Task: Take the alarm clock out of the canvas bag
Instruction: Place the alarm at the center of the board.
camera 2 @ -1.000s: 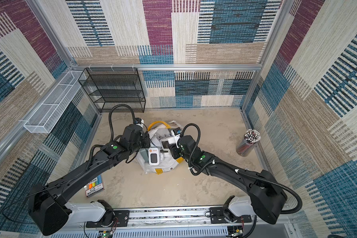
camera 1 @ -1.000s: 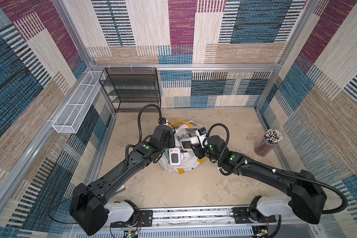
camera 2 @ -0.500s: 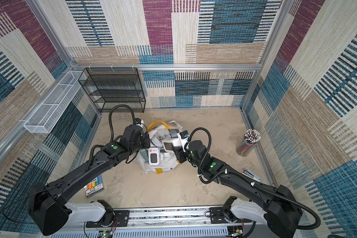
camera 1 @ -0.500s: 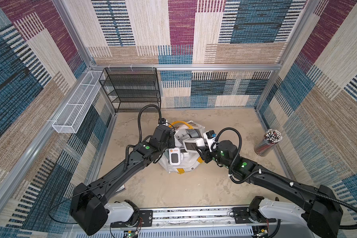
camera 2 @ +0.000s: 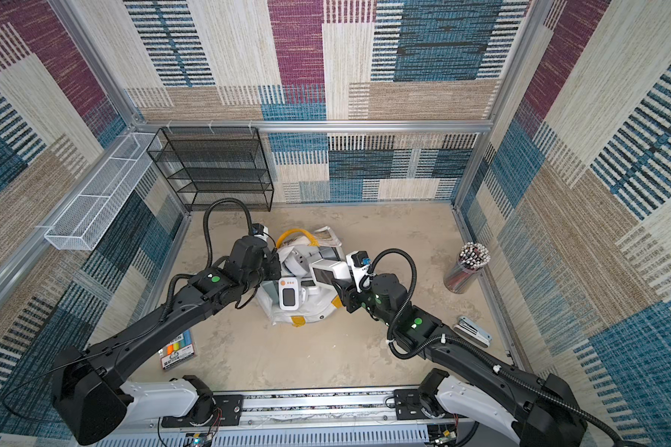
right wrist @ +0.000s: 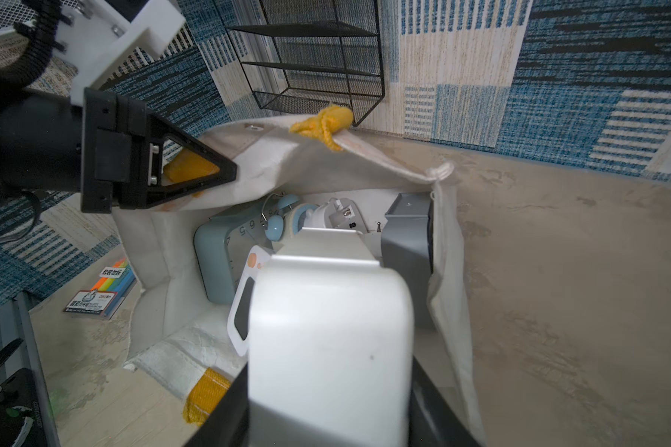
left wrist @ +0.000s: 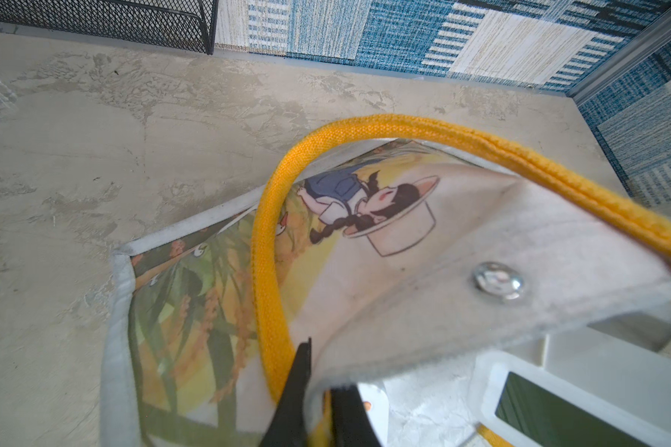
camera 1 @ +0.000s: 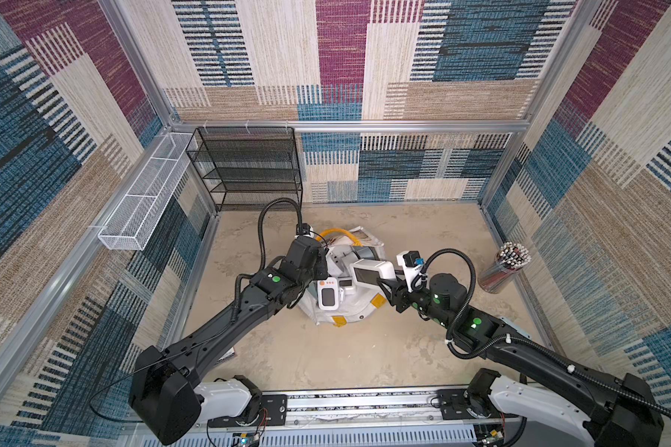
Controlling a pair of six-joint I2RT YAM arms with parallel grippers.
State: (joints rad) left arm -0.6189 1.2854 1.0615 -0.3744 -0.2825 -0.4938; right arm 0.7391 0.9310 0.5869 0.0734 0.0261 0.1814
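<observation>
Left fingers [left wrist: 289, 406] pinched shut on canvas bag [left wrist: 403, 309] rim, propping the mouth. Right fingers [right wrist: 225, 418] clamped on white alarm clock [right wrist: 326, 329], hanging over bag's right edge, long axis pointing bagward; withdrawal looks rightward.

The black left arm [camera 1: 217, 329] extends from the near-left base toward the centre, and its left gripper [left wrist: 320, 402] has its jaws pinched together on the rim of the white canvas bag with yellow strap handles [left wrist: 423, 309]. The black right arm [camera 1: 520, 344] extends from the near-right base. Its right gripper [right wrist: 330, 365] points far-left and clamps a white rounded digital clock with a dark screen [camera 1: 369, 271].
</observation>
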